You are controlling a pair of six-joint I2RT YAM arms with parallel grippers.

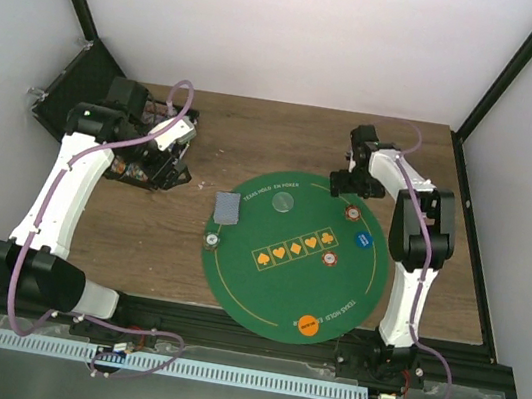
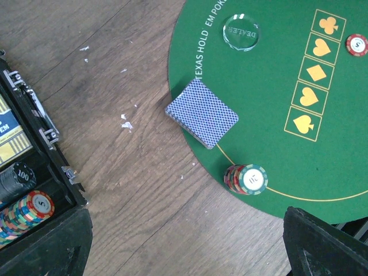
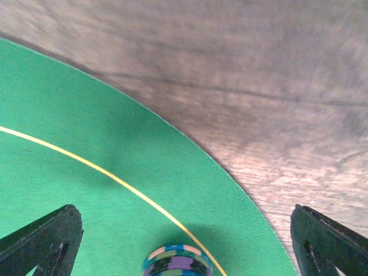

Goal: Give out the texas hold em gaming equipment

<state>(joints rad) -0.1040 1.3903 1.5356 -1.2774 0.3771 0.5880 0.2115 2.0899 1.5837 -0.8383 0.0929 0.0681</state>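
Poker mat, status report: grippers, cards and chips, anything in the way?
Both open, empty: left gripper, right gripper; card deck straddles mat edge; chip stack near right fingers. No obstruction seen.

Matt felt mat [image 1: 337, 294]; wood table [image 1: 206, 129]; glossy clear token [image 2: 241, 31].

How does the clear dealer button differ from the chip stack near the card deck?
The dealer button is one clear disc; the chip stack is several coloured chips piled up. The button lies beside the lettering; the stack sits on the yellow line near the edge. Both are round, on the green mat.
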